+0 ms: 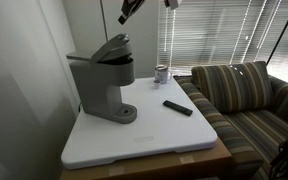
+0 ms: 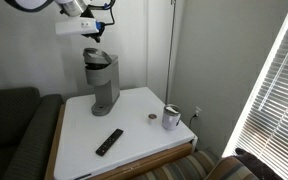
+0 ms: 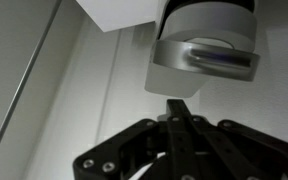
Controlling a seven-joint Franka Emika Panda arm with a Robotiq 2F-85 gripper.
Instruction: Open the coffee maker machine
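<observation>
The grey coffee maker machine (image 1: 102, 85) stands at the back of the white table, also in an exterior view (image 2: 104, 80). Its hinged top lid (image 1: 112, 45) is tilted up at an angle. My gripper (image 1: 130, 10) hangs in the air above and apart from the machine, seen too in an exterior view (image 2: 94, 33). In the wrist view the fingers (image 3: 179, 108) are pressed together with nothing between them, and the machine's rounded head (image 3: 206, 50) lies below them.
A flat black remote (image 1: 178, 107) (image 2: 109, 142) lies on the white table (image 1: 144, 140). A small cup (image 1: 162, 73) (image 2: 171, 118) stands near the table's edge by the window blinds. A striped couch (image 1: 249, 100) adjoins one side, a dark sofa (image 2: 14, 130) another.
</observation>
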